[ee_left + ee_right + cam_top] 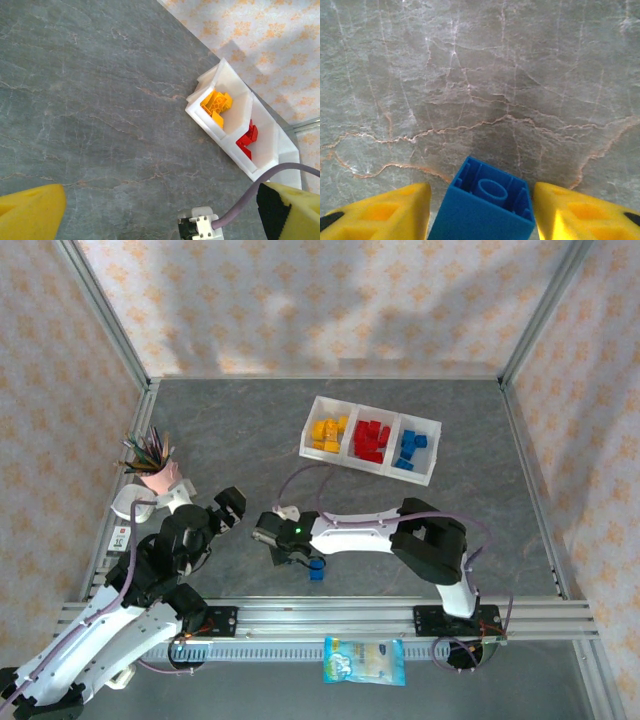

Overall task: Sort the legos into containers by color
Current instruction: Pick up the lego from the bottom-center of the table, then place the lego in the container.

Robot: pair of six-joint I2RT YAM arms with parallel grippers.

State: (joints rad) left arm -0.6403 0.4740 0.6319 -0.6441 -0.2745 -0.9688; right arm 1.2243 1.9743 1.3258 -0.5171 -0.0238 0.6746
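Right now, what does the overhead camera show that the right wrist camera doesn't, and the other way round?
Overhead: the white tray holding sorted bricks in yellow, red and blue, and a pink cup of pencils. Right wrist: the blue brick with its hollow face close up, between yellow fingers. Both: that blue brick and the grey table.

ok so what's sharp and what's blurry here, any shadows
top external: sharp, evenly lit, soft shadows on the back wall; left wrist: tray crisp, left fingers blurred; right wrist: table veins sharp, brick and right fingers a little soft, dim shadow on the table just past the brick
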